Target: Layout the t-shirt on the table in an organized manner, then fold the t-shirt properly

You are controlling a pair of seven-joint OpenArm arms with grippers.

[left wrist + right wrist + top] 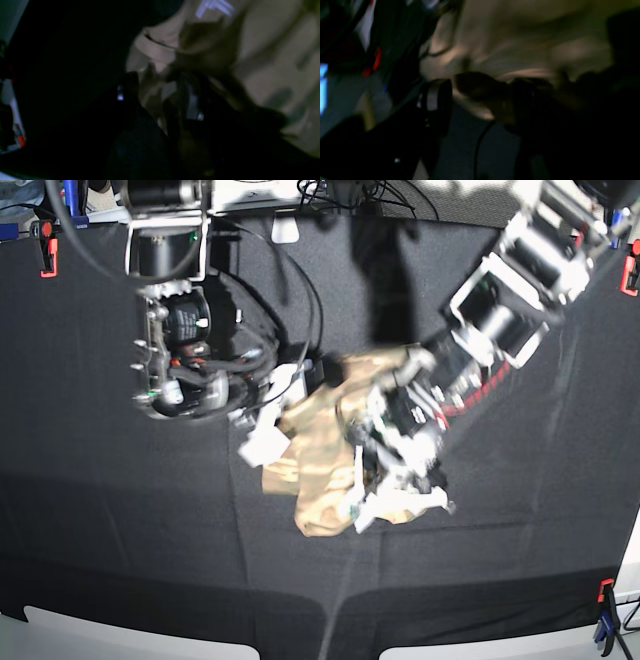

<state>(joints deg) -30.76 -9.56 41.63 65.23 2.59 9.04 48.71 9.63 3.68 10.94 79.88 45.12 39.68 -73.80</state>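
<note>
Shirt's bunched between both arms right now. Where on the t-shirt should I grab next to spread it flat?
Probably the outer hem edges of the t-shirt: it lies crumpled mid-table, its lower lobe spilling toward the near edge. Come from the near side and pinch that free edge, pulling outward. The wrist views are too blurred to pick a seam.

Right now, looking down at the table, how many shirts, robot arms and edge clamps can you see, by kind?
T-shirt: 1, bunched on the table
Robot arms: 2, right arm and left arm
Red clamps: 3
Blue clamps: 1
Total: 7
</note>
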